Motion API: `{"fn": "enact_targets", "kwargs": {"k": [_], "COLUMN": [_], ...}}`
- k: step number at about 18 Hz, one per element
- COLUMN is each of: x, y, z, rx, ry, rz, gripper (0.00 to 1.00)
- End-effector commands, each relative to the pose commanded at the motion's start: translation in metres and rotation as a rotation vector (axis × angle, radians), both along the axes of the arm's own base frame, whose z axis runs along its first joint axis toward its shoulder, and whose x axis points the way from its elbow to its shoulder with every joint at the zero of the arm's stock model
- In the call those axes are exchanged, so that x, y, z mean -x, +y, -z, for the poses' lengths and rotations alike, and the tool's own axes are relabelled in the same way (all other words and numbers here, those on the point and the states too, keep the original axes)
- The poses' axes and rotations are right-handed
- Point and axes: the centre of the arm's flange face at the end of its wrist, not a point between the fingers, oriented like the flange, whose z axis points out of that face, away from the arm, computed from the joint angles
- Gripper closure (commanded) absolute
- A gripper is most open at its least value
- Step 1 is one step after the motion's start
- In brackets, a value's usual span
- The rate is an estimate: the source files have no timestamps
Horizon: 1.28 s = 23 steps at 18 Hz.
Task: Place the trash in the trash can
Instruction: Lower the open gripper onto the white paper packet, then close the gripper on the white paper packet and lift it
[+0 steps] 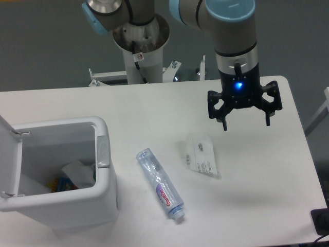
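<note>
**Two light pieces on the table, and my fingers spread above them**

My black two-finger gripper (245, 125) hangs over the white table (257, 195) with its fingers wide apart and nothing between them, up and to the right of the trash.

Nearest me lies the flat clear plastic packet with a printed white label (201, 156), flush against the tabletop. I judge it almost weightless, limp and slick; a pinch from straight above would likely slide off, so I would catch one raised edge or corner, though I cannot tell from here whether any edge lifts clear.

Further left lies the crushed clear plastic bottle with a white, red-lettered label (160, 183), on its side, slanting with its cap end toward the front edge. It should be light, springy and apt to roll or squirt out of a hard squeeze. I would close across its labelled middle, square to its length.

The white boxy plastic trash can with rounded corners (105, 170) stands at far left, its lid open, some scraps already inside.
</note>
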Motion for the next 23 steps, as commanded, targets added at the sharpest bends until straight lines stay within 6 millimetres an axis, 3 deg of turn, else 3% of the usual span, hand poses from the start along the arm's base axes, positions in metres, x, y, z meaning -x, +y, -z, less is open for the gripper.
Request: {"fn": "enact_targets", "kwargs": {"k": [3, 7, 11, 17, 23], "x": [-0.003, -0.002, -0.01, -0.044, -0.041], "y": [0.002, 0.004, 0.0, -0.012, -0.012], "z": [0.002, 0.021, 0.072, 0.173, 0.229], "rx": [0.004, -0.013, 0.017, 0.128, 0.176], "ry": [-0.001, -0.031, -0.076, -0.227, -0.323], "rz": [0.001, -0.045, -0.07, -0.059, -0.087], "gripper": [0.0, 0.0, 0.0, 0.0, 0.0]}}
